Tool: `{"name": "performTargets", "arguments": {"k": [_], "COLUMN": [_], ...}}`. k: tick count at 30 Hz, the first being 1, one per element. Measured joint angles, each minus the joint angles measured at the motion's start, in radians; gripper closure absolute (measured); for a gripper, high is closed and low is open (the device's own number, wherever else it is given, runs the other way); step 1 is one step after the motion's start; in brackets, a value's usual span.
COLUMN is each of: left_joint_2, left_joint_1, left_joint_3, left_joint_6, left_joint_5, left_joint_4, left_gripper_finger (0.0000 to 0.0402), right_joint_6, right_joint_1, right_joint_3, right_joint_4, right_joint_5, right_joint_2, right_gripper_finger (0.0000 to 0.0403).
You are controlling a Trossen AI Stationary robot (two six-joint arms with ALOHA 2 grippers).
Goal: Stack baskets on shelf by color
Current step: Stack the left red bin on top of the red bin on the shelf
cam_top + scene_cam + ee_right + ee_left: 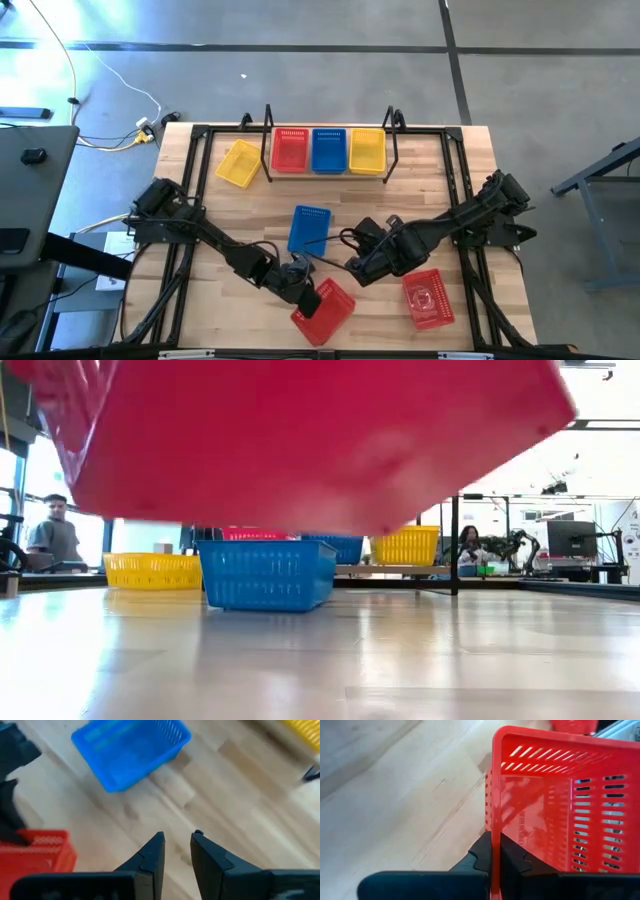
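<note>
From above, your left gripper (305, 292) is clenched on the rim of a red basket (325, 310) at the table's (240, 215) six o'clock edge, your right gripper (357, 268) hovers just beside it with a second red basket (430, 298) at four o'clock, a blue basket (309, 228) lies at centre, and the shelf (330, 175) at twelve o'clock carries red, blue and yellow baskets with another yellow basket (240, 163) at its left end. At table height, you see the gripped red basket (300, 440) tilted and lifted off the wood, the blue basket (265, 573) behind it. Your left wrist camera shows both fingers (480, 857) pinching the red basket's wall (545, 810), while your right wrist camera shows its fingers (150, 855) slightly apart, grasping nothing.
</note>
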Motion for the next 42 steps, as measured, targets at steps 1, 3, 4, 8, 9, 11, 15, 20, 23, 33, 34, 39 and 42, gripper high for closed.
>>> {"name": "performTargets", "arguments": {"k": [1,3,4,8,9,11,15,20,23,33,34,39,42], "left_joint_2": [-0.014,-0.037,-0.053,-0.123,-0.139,-0.170,-0.239,-0.331,-0.386,-0.520,-0.529,-0.559,-0.565], "left_joint_1": [0.002,0.007,0.010,0.020,0.025,0.038,0.072,0.132,0.181,0.388,0.412,0.532,0.602], "left_joint_3": [0.000,0.000,0.000,0.000,0.000,0.000,0.000,0.000,0.000,0.000,0.000,0.000,0.000], "left_joint_6": [0.002,0.018,0.026,0.067,0.080,0.106,0.156,0.245,0.312,0.544,0.565,0.654,0.675], "left_joint_5": [-0.002,-0.008,-0.012,-0.047,-0.053,-0.063,-0.097,-0.128,-0.146,-0.169,-0.169,-0.167,-0.165], "left_joint_4": [-0.014,-0.021,-0.031,-0.081,-0.108,-0.174,-0.316,-0.441,-0.495,-0.590,-0.588,-0.602,-0.599], "left_gripper_finger": [0.0400,0.0400,0.0400,0.0401,0.0401,0.0401,0.0401,0.0401,0.0401,0.0401,0.0401,0.0401,0.0401], "right_joint_6": [0.000,0.000,0.000,0.018,0.031,0.063,0.103,0.087,0.087,-0.094,-0.097,-0.097,-0.115], "right_joint_1": [0.000,-0.001,-0.002,-0.007,-0.007,-0.009,-0.034,-0.078,-0.097,-0.123,-0.127,-0.164,-0.195], "right_joint_3": [0.000,0.000,0.000,0.000,0.000,0.000,0.000,0.000,0.000,0.000,0.000,0.000,0.000], "right_joint_4": [0.000,-0.012,-0.018,-0.054,-0.065,-0.090,-0.126,-0.125,-0.120,-0.002,0.006,0.012,0.003], "right_joint_5": [0.024,0.061,0.077,0.174,0.213,0.284,0.315,0.255,0.233,0.235,0.238,0.255,0.245], "right_joint_2": [0.000,0.000,0.000,0.000,0.000,0.000,0.000,0.000,0.000,0.000,0.000,0.000,0.000], "right_gripper_finger": [0.0323,0.0323,0.0323,0.0323,0.0323,0.0323,0.0323,0.0323,0.0323,0.0323,0.0323,0.0323,0.0323]}}
